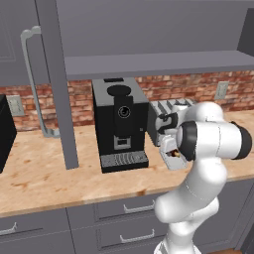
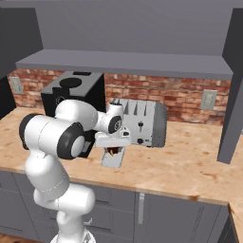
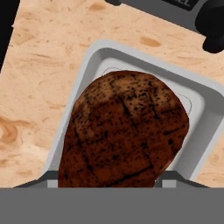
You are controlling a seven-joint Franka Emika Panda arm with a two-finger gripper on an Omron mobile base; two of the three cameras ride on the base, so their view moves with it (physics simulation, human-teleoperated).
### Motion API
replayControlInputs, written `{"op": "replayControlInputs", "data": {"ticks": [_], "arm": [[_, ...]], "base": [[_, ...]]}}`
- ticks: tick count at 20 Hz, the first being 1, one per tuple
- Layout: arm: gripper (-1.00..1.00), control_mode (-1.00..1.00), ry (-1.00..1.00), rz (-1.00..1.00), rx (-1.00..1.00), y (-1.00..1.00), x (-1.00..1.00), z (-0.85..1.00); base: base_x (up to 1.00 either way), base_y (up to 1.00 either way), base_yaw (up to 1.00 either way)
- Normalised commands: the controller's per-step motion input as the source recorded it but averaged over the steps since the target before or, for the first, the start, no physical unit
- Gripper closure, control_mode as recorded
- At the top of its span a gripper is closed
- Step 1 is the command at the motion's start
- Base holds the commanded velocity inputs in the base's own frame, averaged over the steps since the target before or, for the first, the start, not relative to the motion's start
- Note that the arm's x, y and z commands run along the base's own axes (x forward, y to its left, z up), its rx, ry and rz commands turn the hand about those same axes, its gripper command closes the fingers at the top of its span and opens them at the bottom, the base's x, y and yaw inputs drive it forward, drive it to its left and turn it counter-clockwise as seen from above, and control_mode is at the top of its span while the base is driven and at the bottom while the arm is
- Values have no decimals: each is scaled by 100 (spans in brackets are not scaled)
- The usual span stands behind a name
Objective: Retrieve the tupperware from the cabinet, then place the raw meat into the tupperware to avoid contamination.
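The raw meat [image 3: 124, 131], a dark reddish-brown lump, sits between the fingers of my gripper [image 3: 108, 180], which is shut on it. Directly beneath it lies the tupperware [image 3: 101, 51], a pale shallow container on the wooden counter. Whether the meat touches its floor I cannot tell. From the base views the hand [image 1: 170, 141] [image 2: 113, 141] points down at the tupperware [image 1: 173, 161] [image 2: 111, 163], with a little of the meat [image 1: 174, 153] [image 2: 113, 152] showing under it. The grey upper cabinet [image 1: 149, 64] [image 2: 123, 61] stands open above, its door [image 1: 55, 84] swung out.
A black coffee machine [image 1: 120, 124] [image 2: 71, 90] stands left of the tupperware and a silver toaster [image 2: 142, 122] [image 1: 171, 106] right behind it. Open counter [image 2: 190, 161] lies to the right. Grey drawers [image 1: 124, 208] run below the counter edge.
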Motion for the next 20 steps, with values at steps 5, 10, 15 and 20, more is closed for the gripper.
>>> {"op": "replayControlInputs", "data": {"ticks": [5, 10, 15, 20], "arm": [[100, -100, 0, 0, 0, 0, 5, -8], [-100, -100, 1, 0, 0, 0, 4, -5], [-100, -100, 1, 0, 0, 0, 1, -1], [-100, -100, 1, 0, 0, 0, 0, 0]], "base": [[0, 0, 0], [0, 0, 0], [0, 0, 0], [0, 0, 0]]}}
